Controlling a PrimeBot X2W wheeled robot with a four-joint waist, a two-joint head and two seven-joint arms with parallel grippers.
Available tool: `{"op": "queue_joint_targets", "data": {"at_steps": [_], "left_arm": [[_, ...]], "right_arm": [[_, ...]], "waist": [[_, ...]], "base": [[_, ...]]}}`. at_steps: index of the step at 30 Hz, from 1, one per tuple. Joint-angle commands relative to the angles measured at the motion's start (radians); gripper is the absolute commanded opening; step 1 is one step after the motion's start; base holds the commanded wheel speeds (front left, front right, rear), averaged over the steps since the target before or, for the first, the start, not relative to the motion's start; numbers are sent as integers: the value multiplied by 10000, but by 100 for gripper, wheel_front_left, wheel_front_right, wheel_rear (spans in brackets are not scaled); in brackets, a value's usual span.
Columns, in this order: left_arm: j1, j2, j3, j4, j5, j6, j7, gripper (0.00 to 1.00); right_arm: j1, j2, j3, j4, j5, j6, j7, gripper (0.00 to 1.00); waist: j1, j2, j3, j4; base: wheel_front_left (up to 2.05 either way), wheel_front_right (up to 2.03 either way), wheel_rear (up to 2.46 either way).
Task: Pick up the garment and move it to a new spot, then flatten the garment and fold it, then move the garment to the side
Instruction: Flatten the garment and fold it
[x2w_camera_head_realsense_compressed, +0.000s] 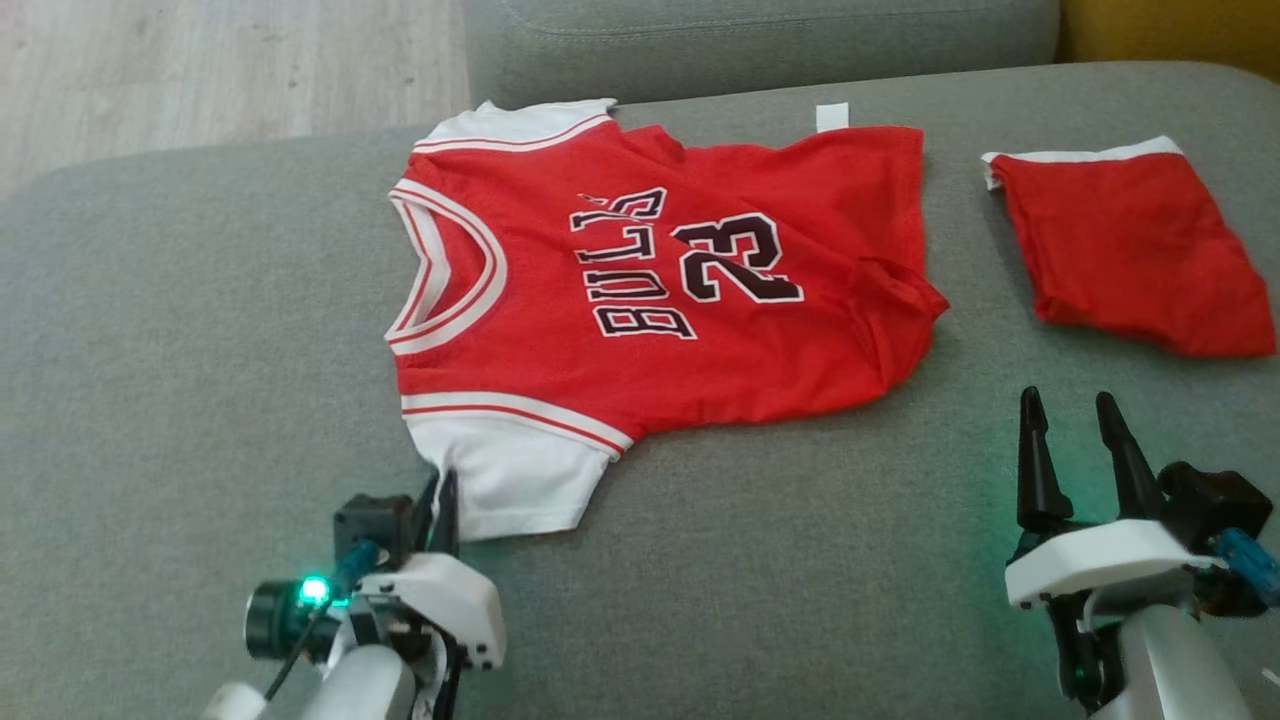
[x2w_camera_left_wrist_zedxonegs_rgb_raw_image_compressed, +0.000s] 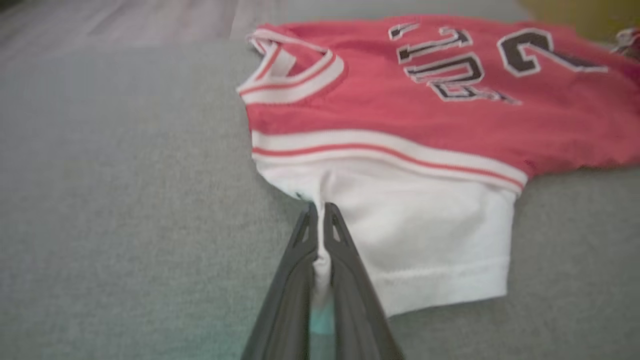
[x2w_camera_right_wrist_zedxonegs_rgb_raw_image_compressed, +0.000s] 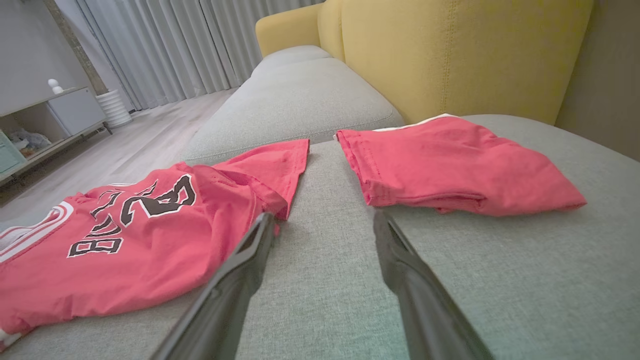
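Observation:
The garment (x2w_camera_head_realsense_compressed: 640, 290) is a red basketball jersey with white sleeves and black "BULLS 23" lettering, spread on the grey sofa cushion (x2w_camera_head_realsense_compressed: 180, 330), collar to the left. My left gripper (x2w_camera_head_realsense_compressed: 440, 492) is shut on the edge of its near white sleeve (x2w_camera_left_wrist_zedxonegs_rgb_raw_image_compressed: 425, 235); in the left wrist view (x2w_camera_left_wrist_zedxonegs_rgb_raw_image_compressed: 320, 212) a pinch of white cloth sits between the dark fingers. My right gripper (x2w_camera_head_realsense_compressed: 1070, 405) hovers open over bare cushion below and right of the jersey's hem; in the right wrist view (x2w_camera_right_wrist_zedxonegs_rgb_raw_image_compressed: 325, 220) its fingers spread apart, empty, near the hem (x2w_camera_right_wrist_zedxonegs_rgb_raw_image_compressed: 270, 170).
A folded red garment (x2w_camera_head_realsense_compressed: 1130, 250) lies on the cushion at the right, also (x2w_camera_right_wrist_zedxonegs_rgb_raw_image_compressed: 455, 165). A second grey cushion (x2w_camera_head_realsense_compressed: 760, 40) and a yellow sofa back (x2w_camera_right_wrist_zedxonegs_rgb_raw_image_compressed: 450, 55) stand behind. Wooden floor (x2w_camera_head_realsense_compressed: 220, 70) lies beyond the cushion's far left edge.

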Motion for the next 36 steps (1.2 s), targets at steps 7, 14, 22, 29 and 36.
{"op": "queue_joint_targets", "data": {"at_steps": [7, 14, 22, 29, 36], "left_arm": [[-539, -7, 672, -1249, -113, 105, -1657, 0], [-593, -64, 590, -1525, -105, 123, -2105, 0], [-694, -72, 353, -1540, -46, 82, -2065, 0], [-801, -55, 237, -1511, -41, 65, -2060, 0], [-851, -32, 127, -1470, -65, 36, -2031, 0]], "right_arm": [[-703, -39, 376, -151, 25, -7, 187, 100], [-1493, -39, 746, 503, 415, -7, 722, 100], [-2451, -39, 1054, 1897, 1201, -7, 1013, 100], [-3069, -39, 1193, 2785, 1516, -7, 676, 100], [-3427, -39, 1441, 3437, 1836, -7, 502, 0]], "waist": [[0, -1, 18, 308], [0, -1, 198, 521], [0, -1, 428, 709], [0, -1, 548, 795], [0, -1, 621, 822]], "base": [[0, 0, 0], [0, 0, 0], [0, 0, 0], [0, 0, 0], [0, 0, 0]]}}
